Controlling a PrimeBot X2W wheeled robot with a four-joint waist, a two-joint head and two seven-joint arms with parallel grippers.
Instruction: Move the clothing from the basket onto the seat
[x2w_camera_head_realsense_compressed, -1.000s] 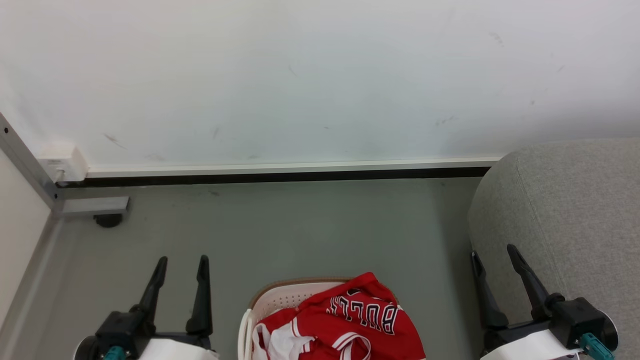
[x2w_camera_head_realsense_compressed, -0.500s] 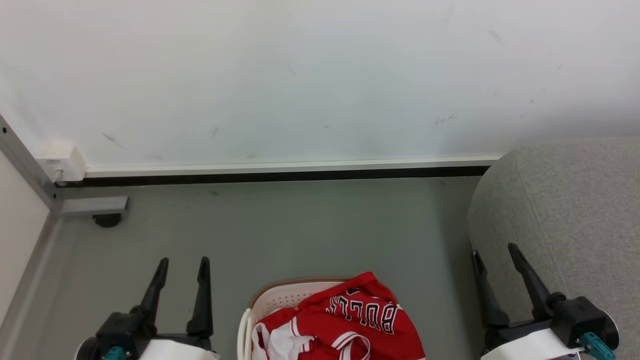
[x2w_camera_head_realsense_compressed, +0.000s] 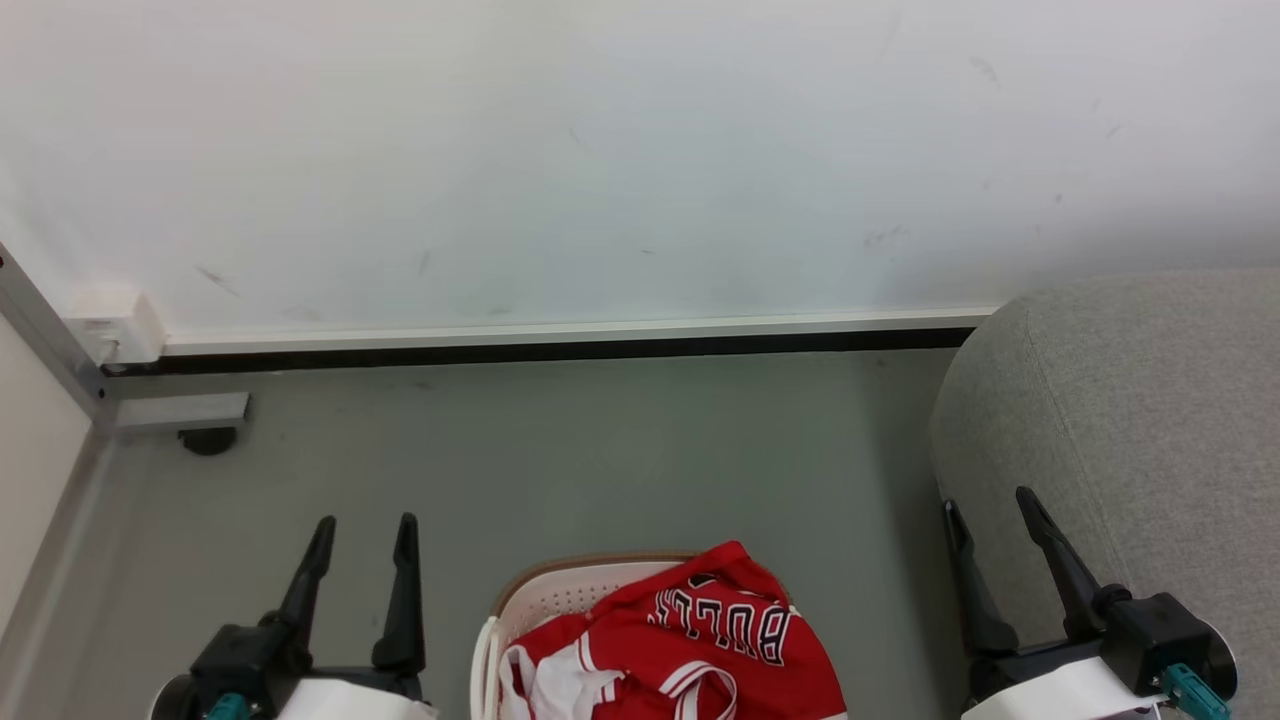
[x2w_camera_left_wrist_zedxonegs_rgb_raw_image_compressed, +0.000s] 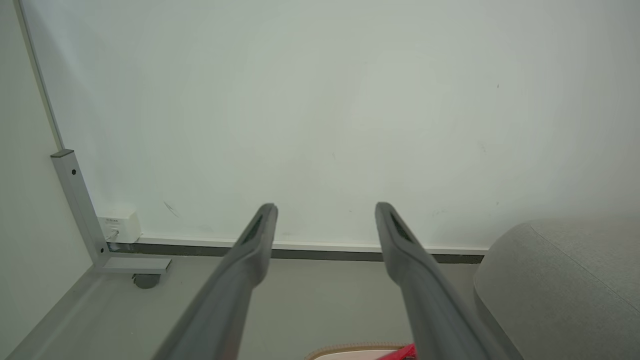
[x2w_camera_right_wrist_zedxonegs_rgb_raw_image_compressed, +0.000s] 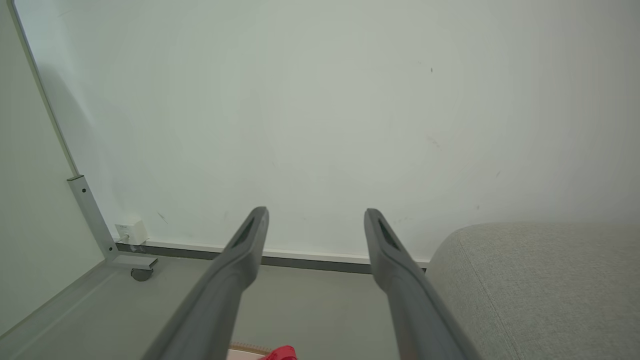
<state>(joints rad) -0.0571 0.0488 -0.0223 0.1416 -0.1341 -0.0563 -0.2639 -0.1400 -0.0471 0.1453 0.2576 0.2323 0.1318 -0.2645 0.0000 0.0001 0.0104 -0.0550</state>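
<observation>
Clothing (x2w_camera_head_realsense_compressed: 700, 662) lettering legible in head view

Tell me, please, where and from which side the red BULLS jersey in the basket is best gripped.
Probably the raised far fold of the jersey, which peaks above the rim of the basket; come from above, as it stands proud of the pile.

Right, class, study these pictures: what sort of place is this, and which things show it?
Probably an indoor test room staged like a home: bare white wall, smooth grey floor, a metal frame on a caster, and a grey upholstered seat near a laundry basket of red clothing.
</observation>
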